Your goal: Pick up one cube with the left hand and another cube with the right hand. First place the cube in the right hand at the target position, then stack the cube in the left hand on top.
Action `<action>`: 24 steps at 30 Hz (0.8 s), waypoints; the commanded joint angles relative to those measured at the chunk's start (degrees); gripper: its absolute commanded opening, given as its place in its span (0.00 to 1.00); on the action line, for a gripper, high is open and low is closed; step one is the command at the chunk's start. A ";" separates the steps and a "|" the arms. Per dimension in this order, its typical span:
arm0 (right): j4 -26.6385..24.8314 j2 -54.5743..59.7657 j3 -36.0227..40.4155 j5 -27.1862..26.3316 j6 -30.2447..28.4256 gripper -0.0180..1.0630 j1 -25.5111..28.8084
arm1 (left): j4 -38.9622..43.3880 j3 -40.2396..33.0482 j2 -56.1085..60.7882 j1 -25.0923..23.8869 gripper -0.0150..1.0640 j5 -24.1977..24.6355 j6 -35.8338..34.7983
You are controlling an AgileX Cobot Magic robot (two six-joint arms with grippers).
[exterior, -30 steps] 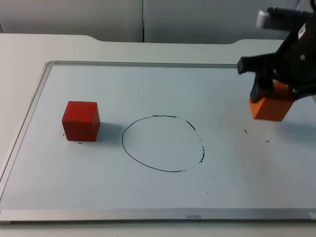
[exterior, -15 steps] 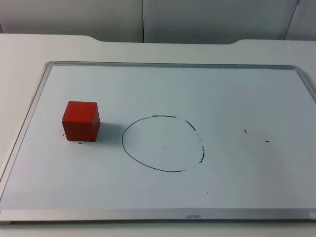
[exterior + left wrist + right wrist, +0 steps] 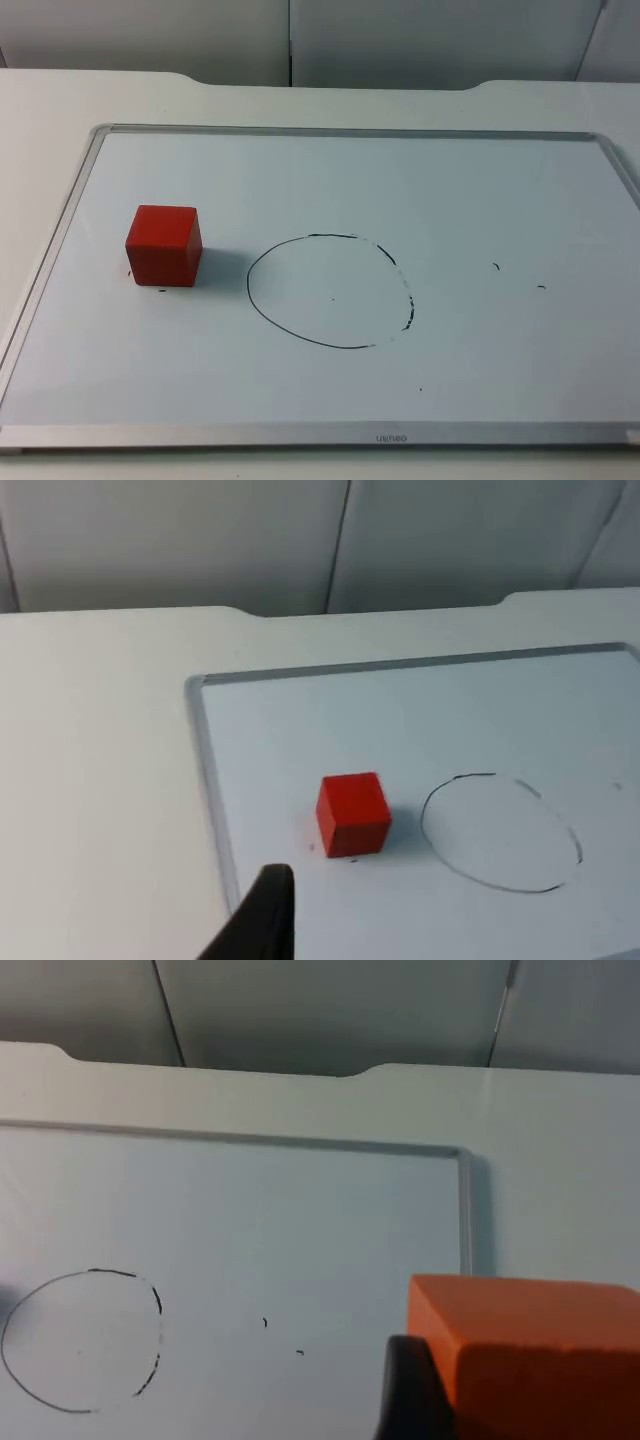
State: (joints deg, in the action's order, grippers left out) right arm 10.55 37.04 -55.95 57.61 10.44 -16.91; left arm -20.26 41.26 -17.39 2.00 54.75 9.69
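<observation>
On the whiteboard (image 3: 330, 180), a red cube (image 3: 164, 244) sits at nine o'clock of the drawn circle (image 3: 330, 291). The right gripper (image 3: 420, 1400) clamps an orange cube (image 3: 530, 1345); the left gripper's (image 3: 262, 920) finger spacing cannot be told.

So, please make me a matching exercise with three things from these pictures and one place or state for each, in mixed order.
Things:
1. red cube
2. orange cube
3. drawn circle

Places or states:
a. held at the right gripper
b. nothing stands inside it
c. rests on the whiteboard, beside the circle and outside it

Pairs: 1-c, 2-a, 3-b
</observation>
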 commanded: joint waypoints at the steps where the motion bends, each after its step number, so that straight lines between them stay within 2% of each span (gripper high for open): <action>1: 0.22 -1.53 0.56 1.24 -0.38 0.01 -0.23 | -5.26 1.88 -4.79 -0.17 0.98 -3.92 3.84; 7: 0.32 -1.89 0.56 2.07 -1.42 0.01 -0.23 | -17.96 6.31 -19.61 -0.17 0.98 -6.44 16.42; 8: 0.32 -1.89 0.56 2.07 -1.42 0.01 -0.23 | -17.96 6.31 -19.61 -0.17 0.98 -6.44 16.42; 13: 0.32 -1.89 0.56 1.82 -1.42 0.01 -0.23 | -24.09 10.15 -34.23 -0.17 0.98 -6.49 23.65; 19: 0.32 -1.89 0.56 0.81 -1.42 0.01 -0.23 | -24.75 12.01 -43.58 -0.07 0.98 -6.58 24.92; 24: 0.32 -1.89 0.56 0.31 -1.42 0.01 -0.23 | -23.80 13.91 -51.91 4.01 0.98 -10.33 25.96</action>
State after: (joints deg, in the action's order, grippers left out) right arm 10.55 35.34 -55.66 59.25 9.45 -16.91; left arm -43.41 54.74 -68.85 5.60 45.18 35.16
